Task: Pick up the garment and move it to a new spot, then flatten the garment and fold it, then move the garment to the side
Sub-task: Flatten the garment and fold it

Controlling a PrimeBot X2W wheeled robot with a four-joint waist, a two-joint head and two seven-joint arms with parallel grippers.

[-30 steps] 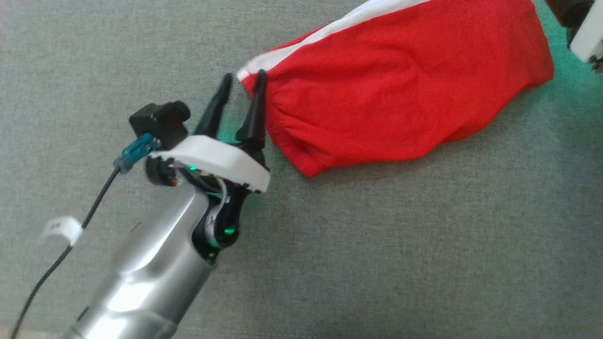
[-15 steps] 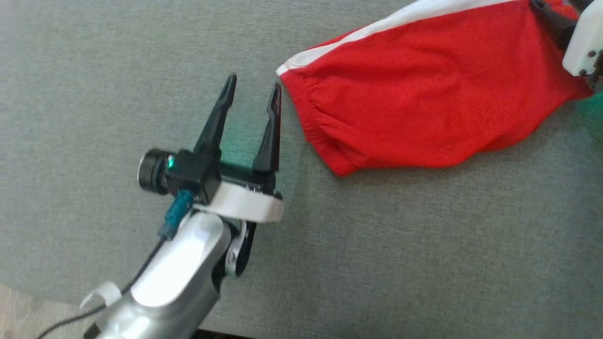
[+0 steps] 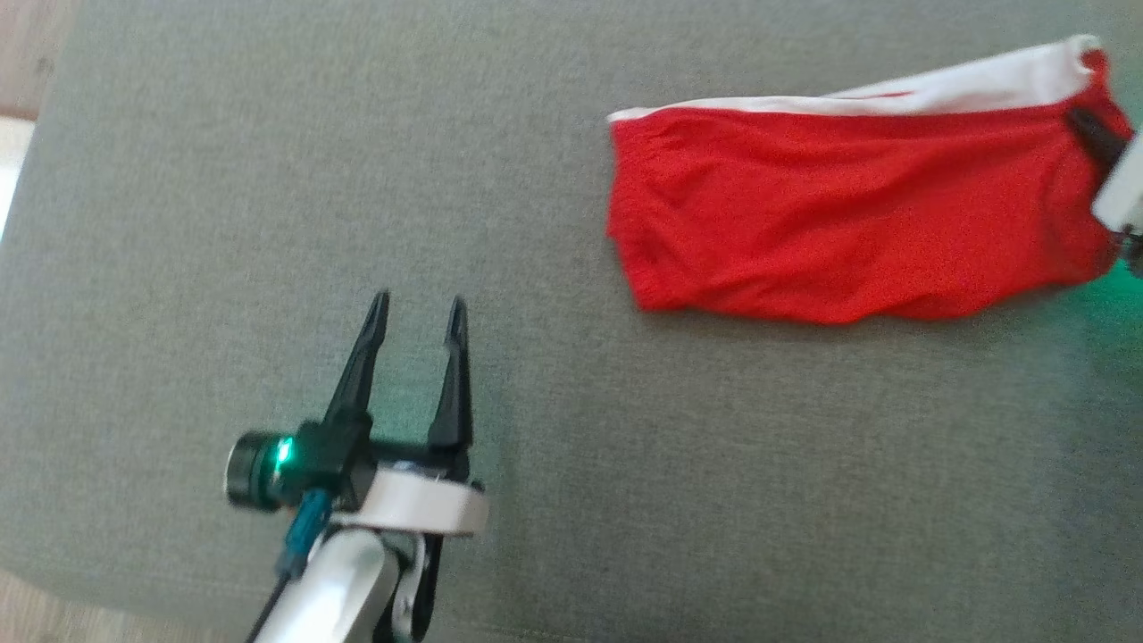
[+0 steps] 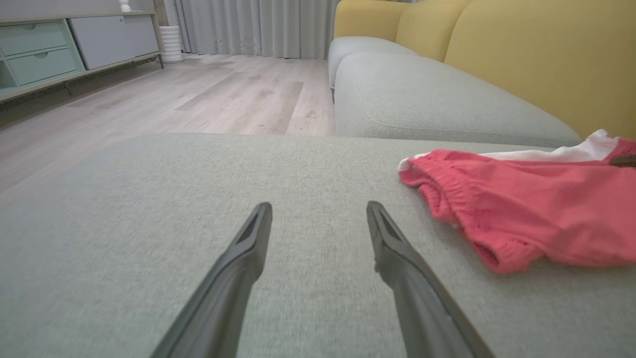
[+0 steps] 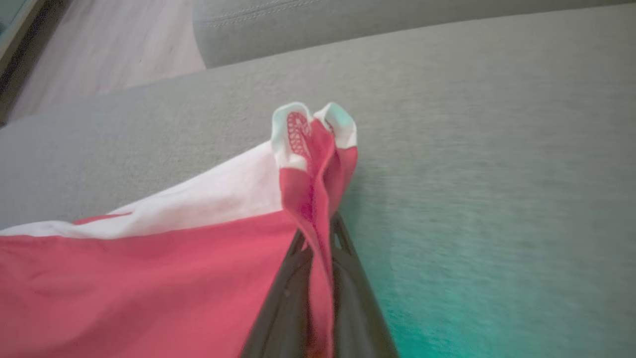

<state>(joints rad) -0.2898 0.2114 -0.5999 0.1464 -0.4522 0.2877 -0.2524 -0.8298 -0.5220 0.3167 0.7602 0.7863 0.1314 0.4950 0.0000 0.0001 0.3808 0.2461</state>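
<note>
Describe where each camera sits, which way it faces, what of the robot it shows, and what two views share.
Head view: on the head, looking down at the grey cushion and garment; shows the open left claw and, at the right edge, the right claw.
Left wrist view: on the left wrist, looking along its own fingers across the cushion toward wooden floor and yellow backrest.
Right wrist view: on the right wrist, looking along its fingers, shut on the garment's corner.
Shared: all three show the garment.

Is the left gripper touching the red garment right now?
Apart. The head view shows bare grey cushion between the open left gripper and the garment.
</note>
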